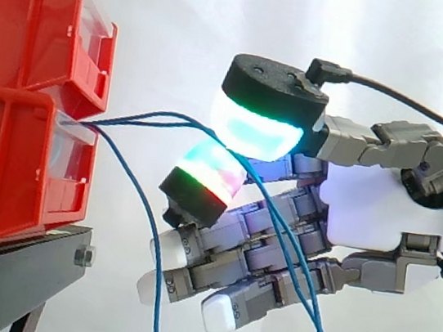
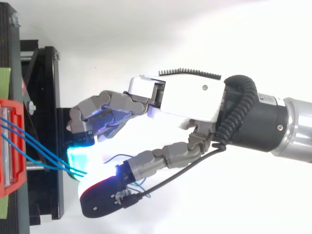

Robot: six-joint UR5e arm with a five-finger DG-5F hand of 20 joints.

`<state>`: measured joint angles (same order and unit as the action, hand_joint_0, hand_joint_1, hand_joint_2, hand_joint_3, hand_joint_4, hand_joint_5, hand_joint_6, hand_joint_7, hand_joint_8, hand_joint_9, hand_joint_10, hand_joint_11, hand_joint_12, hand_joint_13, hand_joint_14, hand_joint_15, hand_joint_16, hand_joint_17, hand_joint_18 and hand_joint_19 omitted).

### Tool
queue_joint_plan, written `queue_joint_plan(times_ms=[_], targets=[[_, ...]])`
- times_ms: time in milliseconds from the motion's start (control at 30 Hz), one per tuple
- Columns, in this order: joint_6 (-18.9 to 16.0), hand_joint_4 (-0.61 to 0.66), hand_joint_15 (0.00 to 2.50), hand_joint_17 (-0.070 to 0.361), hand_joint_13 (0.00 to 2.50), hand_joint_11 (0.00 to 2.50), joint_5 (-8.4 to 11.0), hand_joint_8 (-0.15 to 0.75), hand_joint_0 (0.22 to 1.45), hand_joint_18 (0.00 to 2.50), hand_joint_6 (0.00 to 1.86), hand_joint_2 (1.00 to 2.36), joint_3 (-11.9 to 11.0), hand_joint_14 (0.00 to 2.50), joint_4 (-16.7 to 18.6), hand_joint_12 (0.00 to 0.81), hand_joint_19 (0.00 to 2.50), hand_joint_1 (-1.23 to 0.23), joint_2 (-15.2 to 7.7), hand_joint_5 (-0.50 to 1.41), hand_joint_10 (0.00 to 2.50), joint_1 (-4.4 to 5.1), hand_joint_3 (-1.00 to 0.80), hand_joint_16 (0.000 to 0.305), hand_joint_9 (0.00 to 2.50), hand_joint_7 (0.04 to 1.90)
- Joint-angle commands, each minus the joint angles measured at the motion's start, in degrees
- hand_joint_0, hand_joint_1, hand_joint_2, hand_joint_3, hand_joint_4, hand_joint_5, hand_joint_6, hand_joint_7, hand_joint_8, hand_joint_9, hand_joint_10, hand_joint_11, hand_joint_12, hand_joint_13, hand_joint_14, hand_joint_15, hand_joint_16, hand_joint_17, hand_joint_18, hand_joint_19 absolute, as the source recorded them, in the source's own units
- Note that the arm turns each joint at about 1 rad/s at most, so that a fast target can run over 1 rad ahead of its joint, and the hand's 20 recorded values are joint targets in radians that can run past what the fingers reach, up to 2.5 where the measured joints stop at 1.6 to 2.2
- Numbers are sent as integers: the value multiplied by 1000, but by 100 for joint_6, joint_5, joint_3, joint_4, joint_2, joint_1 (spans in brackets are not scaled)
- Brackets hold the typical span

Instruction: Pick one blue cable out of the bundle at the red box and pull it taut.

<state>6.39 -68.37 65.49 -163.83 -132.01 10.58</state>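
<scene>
Several thin blue cables (image 1: 154,117) come out of the front of the lower red bin (image 1: 6,169) and run right to my hand (image 1: 380,213). The thumb pad (image 1: 256,125), glowing cyan and green, sits just above a finger pad (image 1: 208,172) glowing red and green. Two cables pass between these pads and look pinched there. Behind the pinch they drop down and to the right across the curled fingers. A third blue cable (image 1: 150,230) hangs slack from the bin, left of the hand. From above, the cables (image 2: 39,146) stretch from the bin (image 2: 9,146) to the pads of the hand (image 2: 190,100).
A second red bin (image 1: 28,15) is stacked on the lower one. Both stand on a black stand (image 1: 9,268) at the left. A white curtain lies behind. The arm's black and grey wrist (image 2: 273,126) comes in from the right.
</scene>
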Motion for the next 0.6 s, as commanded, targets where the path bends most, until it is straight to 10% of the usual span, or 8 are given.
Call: queue_joint_plan(times_ms=[0,567], targets=[[-6,111,149,126,446,511,-1,290,578,602,738,1018,-1,4,0,411,430,-675,0,-159,12,6,-153,56,675,1282],[-6,167,127,122,483,562,-1,282,692,675,817,1000,-1,4,0,400,370,-864,0,-185,13,-3,-500,54,664,1206]])
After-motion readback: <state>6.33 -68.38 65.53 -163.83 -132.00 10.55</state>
